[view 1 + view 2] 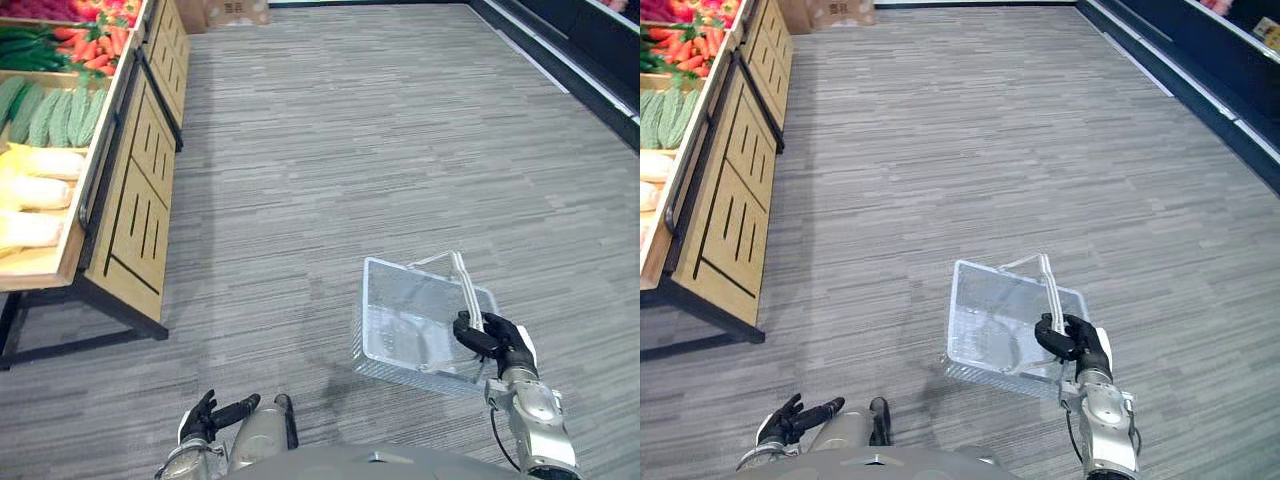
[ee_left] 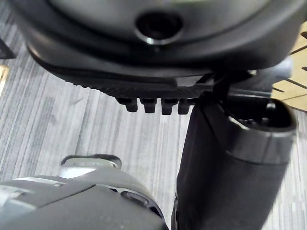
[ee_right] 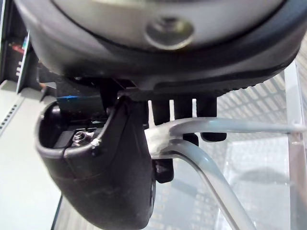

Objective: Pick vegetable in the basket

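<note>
Right wrist view: right hand (image 3: 105,163) fingers curl round the handle (image 3: 240,125) of the empty, light, stiff basket (image 1: 385,320), lower right. Left hand (image 1: 205,418) hangs relaxed, lower left. Vegetables (image 1: 40,190) lie on the counter (image 1: 130,200), upper left; the cucumbers (image 1: 55,115) look firm, best taken mid-length.

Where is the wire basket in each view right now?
Left eye view: basket lower right of centre, handle in the right hand.
Right eye view: basket lower centre, same grip.
Right wrist view: its mesh wall past the curled fingers.
Left wrist view: left hand above striped floor.
Shared landmark: the pale handle.
</note>
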You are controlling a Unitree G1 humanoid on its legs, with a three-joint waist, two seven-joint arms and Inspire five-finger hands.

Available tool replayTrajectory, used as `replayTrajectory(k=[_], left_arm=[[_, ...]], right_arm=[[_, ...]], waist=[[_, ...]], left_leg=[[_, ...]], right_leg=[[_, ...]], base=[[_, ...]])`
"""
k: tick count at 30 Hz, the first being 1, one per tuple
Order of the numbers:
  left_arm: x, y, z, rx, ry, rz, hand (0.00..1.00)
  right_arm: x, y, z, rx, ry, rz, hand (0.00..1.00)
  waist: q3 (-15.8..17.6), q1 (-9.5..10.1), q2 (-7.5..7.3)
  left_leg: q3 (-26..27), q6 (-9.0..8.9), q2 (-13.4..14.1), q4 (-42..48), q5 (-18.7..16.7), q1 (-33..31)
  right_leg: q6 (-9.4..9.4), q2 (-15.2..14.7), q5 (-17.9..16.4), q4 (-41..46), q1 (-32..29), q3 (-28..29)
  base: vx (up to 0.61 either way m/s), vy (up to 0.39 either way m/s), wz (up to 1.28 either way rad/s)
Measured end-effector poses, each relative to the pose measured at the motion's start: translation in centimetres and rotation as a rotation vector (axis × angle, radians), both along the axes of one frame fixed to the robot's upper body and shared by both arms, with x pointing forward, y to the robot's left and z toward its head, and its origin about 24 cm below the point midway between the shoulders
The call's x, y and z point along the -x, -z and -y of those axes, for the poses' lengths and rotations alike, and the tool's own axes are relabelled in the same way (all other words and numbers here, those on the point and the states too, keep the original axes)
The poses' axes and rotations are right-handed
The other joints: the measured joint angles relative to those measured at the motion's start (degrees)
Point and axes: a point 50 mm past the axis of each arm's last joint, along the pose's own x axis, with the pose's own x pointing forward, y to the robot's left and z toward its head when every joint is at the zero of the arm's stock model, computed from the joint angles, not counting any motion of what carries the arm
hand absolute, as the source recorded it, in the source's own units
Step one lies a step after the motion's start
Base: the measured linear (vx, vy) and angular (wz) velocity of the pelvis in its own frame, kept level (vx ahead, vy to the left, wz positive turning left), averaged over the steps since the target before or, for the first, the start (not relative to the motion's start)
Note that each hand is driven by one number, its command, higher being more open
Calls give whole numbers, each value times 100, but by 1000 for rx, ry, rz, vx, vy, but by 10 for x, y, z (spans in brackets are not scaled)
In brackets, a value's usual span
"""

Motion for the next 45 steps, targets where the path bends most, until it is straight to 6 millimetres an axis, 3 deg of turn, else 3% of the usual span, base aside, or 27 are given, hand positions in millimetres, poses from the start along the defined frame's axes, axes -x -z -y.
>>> replayTrajectory(k=[4, 6, 7, 8, 9, 10, 12, 15, 18, 20, 22, 24, 25, 26, 27, 28, 29, 30, 31, 33, 36, 38, 39, 40, 42, 45], left_arm=[[4, 1, 0, -6, 29, -17, 100], [8, 1, 0, -8, 37, -28, 100], [14, 2, 1, -5, 37, -42, 100], [15, 3, 2, -4, 41, -45, 100], [18, 3, 3, -5, 49, -56, 100], [21, 3, 1, -10, 47, -66, 100], [23, 4, 1, -7, 45, -80, 100], [23, 4, 1, -6, 47, -81, 100], [18, 4, 2, -4, 50, -69, 100], [19, 4, 1, -5, 52, -73, 100], [22, 5, 1, -6, 53, -90, 100], [26, 5, -3, -16, 60, -110, 100], [26, 5, -5, -23, 71, -117, 100], [24, 5, -4, -23, 78, -114, 100], [20, 6, 1, -15, 101, -109, 100], [18, 7, 8, 2, 109, -103, 100], [17, 8, 11, 10, 109, -101, 100], [15, 8, 15, 21, 109, -95, 100], [6, 8, 19, 28, 114, -80, 100], [-3, 7, 24, 40, 118, -57, 100], [-9, 7, 32, 62, 117, -39, 100], [-8, 7, 31, 78, 85, -33, 100], [-7, 7, 30, 79, 77, -32, 100], [-10, 6, 28, 75, 74, -21, 100], [-14, 3, 25, 58, 73, 0, 100], [-15, 1, 14, 45, 30, 19, 100]], right_arm=[[11, 10, -8, -3, -23, -53, 0], [17, 14, -8, -5, -16, -73, 0], [22, 16, -8, -7, -11, -90, 0], [24, 17, -8, -8, -9, -95, 0], [25, 18, -10, -16, -5, -96, 0], [26, 19, -12, -23, 0, -97, 0], [30, 20, -11, -27, 11, -104, 0], [31, 20, -9, -35, 37, -96, 0], [29, 18, -6, -32, 52, -83, 0], [25, 17, -7, -35, 50, -74, 0], [25, 17, -7, -36, 49, -73, 0], [25, 17, -7, -37, 49, -74, 0], [27, 17, -6, -36, 55, -78, 0], [28, 17, -4, -34, 63, -78, 0], [33, 18, 0, -28, 80, -86, 0], [34, 17, 4, -23, 91, -85, 0], [34, 16, 5, -23, 95, -83, 0], [34, 16, 6, -21, 96, -84, 0], [33, 15, 7, -24, 97, -82, 0], [33, 15, 9, -39, 109, -75, 0], [33, 15, 12, -43, 116, -73, 0], [37, 15, 13, -55, 130, -72, 0], [38, 16, 14, -55, 134, -75, 0], [40, 16, 14, -50, 143, -80, 0], [42, 17, 15, -47, 147, -84, 0], [42, 17, 13, -50, 147, -84, 0]], waist=[[-69, 33, -45], [-81, -16, -73], [-115, -84, -48], [-142, -93, -5], [-143, -76, -37], [-142, -80, -79], [-137, -99, -70], [-124, -131, -56], [-104, -164, -15], [-51, -174, 50], [-25, -175, 24], [5, -195, -122], [-5, -239, -156], [11, -270, -112], [-17, -340, 42], [-115, -378, 290], [-156, -401, 405], [-211, -414, 539], [-211, -417, 543], [-213, -432, 545], [-214, -506, 525], [-177, -498, 447], [-167, -472, 431], [-142, -443, 390], [-93, -386, 312], [-7, -329, 160]], left_leg=[[18, 126, -244, -424, -63, 431], [-108, 208, -387, -564, -118, 676], [-218, 272, -424, -636, -155, 843], [-260, 313, -433, -682, -173, 943], [-293, 384, -469, -700, -233, 1106], [-345, 423, -500, -690, -296, 1221], [-484, 446, -496, -737, -361, 1435], [-670, 431, -490, -893, -375, 1787], [-859, 291, -349, -864, -503, 1887], [-938, 93, -83, -763, -664, 1904], [-952, -81, 25, -771, -793, 2005], [-990, -257, 16, -706, -1050, 2102], [-1107, -355, 92, -543, -1298, 2137], [-1180, -434, 186, -512, -1367, 2170], [-1308, -588, 414, -536, -1472, 2178], [-1359, -675, 668, -654, -1520, 2186], [-1400, -711, 779, -717, -1533, 2190], [-1519, -739, 934, -806, -1427, 2209], [-1684, -763, 989, -767, -1246, 2194], [-1835, -785, 1047, -550, -1062, 2149], [-1960, -848, 1127, 849, -728, 1710], [-1849, -884, 1264, 2499, 61, 1151], [-1750, -870, 1342, 2947, 104, 1046], [-1443, -677, 1513, 3668, -76, 859], [-824, -354, 1707, 4123, -427, 676], [-198, -338, 1652, 3489, -890, 421]], right_leg=[[258, -9, 207, 1497, -562, -68], [273, -15, 695, 2399, -882, -166], [332, -7, 1215, 2822, -1014, -281], [357, -24, 1435, 3018, -1067, -353], [299, -102, 1331, 3519, -1237, -462], [180, -156, 993, 3985, -1477, -673], [37, -204, 492, 4276, -1773, -1018], [11, -193, 61, 3742, -2092, -1261], [-16, -76, -17, 1967, -2232, -1277], [164, 96, 157, 456, -2288, -1263], [232, 78, 455, -512, -2275, -1244], [211, -53, 594, -781, -2249, -1123], [223, -40, 1030, -595, -2288, -1207], [216, 13, 1160, -455, -2290, -1287], [196, 175, 1216, -185, -2395, -1446], [73, 386, 1140, 20, -2517, -1588], [-17, 479, 1081, 97, -2570, -1675], [-251, 606, 935, 286, -2665, -1802], [-471, 632, 786, 446, -2692, -1898], [-544, 676, 652, 461, -2567, -2004], [-661, 802, 451, 243, -2057, -2110], [-805, 959, 396, -40, -1471, -2092], [-868, 1001, 372, -100, -1310, -2064], [-945, 1038, 331, -184, -1019, -2018], [-1046, 1064, 262, -401, -546, -1878], [-935, 926, 227, -666, -3, -1731]], base=[[64, 97, -2], [113, 125, 44], [159, 132, 48], [197, 125, 35], [195, 93, 22], [187, 76, 20], [166, 31, 36], [170, -23, 40], [186, -105, 35], [179, -155, 8], [227, -227, 2], [269, -313, 8], [245, -322, 23], [374, -488, 43], [336, -391, 42], [345, -360, 36], [361, -304, 24], [344, -275, 23], [330, -283, 23], [255, -252, 23], [292, -231, 19], [268, -135, -8], [281, -99, -16], [216, -50, -20], [318, -25, -25], [229, 68, -21]])
